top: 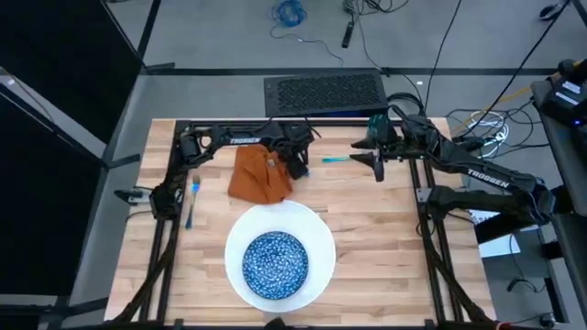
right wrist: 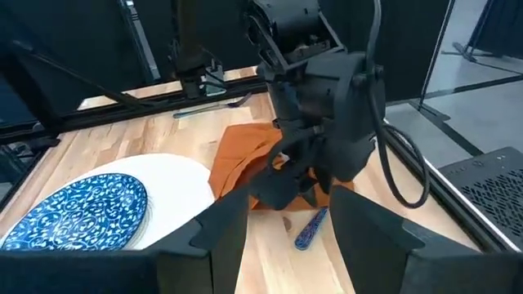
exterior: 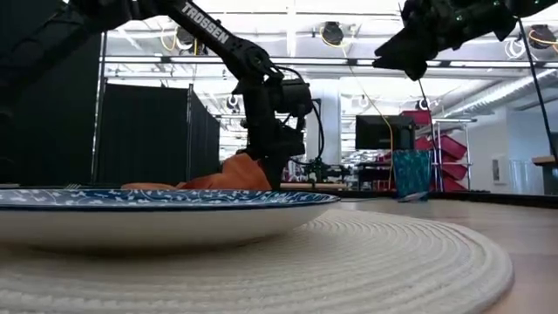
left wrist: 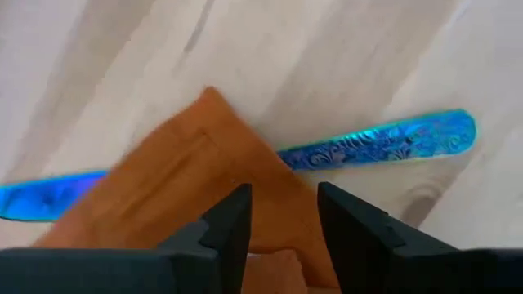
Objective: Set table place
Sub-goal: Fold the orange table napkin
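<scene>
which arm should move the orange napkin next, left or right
Left, probably. The left gripper is already down at the napkin, its fingers straddling the cloth. The right gripper hangs open, off to the side near the cup.

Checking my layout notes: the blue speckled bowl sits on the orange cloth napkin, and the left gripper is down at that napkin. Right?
Not quite. The high view shows the blue speckled bowl sitting on the large white round placemat, not on the orange cloth napkin. The left gripper is indeed at the napkin.
</scene>
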### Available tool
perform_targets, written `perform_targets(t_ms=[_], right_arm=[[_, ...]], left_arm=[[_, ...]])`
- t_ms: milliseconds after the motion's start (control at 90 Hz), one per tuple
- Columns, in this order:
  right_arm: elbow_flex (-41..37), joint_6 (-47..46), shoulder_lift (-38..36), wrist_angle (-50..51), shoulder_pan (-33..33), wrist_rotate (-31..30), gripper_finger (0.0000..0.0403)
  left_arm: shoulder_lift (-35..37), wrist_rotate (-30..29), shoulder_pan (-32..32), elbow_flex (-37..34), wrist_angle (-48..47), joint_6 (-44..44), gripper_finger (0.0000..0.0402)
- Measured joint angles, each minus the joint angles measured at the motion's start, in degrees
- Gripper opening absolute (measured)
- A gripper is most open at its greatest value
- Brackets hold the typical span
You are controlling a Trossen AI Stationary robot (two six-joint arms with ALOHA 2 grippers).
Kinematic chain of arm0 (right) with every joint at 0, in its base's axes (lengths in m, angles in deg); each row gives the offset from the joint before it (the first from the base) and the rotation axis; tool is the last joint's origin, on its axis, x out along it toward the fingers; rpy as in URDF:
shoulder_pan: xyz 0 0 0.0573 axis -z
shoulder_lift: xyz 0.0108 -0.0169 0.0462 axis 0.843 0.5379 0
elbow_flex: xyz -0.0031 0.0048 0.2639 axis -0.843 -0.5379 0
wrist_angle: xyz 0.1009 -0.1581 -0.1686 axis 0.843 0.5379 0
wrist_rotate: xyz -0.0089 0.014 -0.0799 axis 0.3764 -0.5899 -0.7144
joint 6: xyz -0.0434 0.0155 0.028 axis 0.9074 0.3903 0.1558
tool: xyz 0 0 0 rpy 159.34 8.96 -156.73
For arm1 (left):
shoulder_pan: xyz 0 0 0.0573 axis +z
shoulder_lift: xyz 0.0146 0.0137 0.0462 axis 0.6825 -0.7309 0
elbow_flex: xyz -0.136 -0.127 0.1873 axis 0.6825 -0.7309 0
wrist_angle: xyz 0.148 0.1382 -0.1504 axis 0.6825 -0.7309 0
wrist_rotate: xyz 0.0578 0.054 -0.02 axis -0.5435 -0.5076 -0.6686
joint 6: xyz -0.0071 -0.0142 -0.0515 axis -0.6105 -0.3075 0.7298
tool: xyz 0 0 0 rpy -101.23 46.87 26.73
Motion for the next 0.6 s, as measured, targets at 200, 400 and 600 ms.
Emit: perform_targets(t_ms=[200, 400, 600], right_arm=[[0.0, 0.22, 0.0, -0.01, 0.0, 0.04, 0.016], [0.0, 0.09, -0.02, 0.01, 0.0, 0.2, 0.016], [0.02, 0.02, -0.02, 0.05, -0.07, 0.24, 0.016]], left_arm=[[-0.01, 0.87, -1.72, -0.01, -1.48, 0.0, 0.0128], [-2.22, -1.09, -1.92, 0.42, -2.7, 0.64, 0.0128], [-2.32, -1.73, -1.98, 0.36, -2.53, -0.59, 0.0125]])
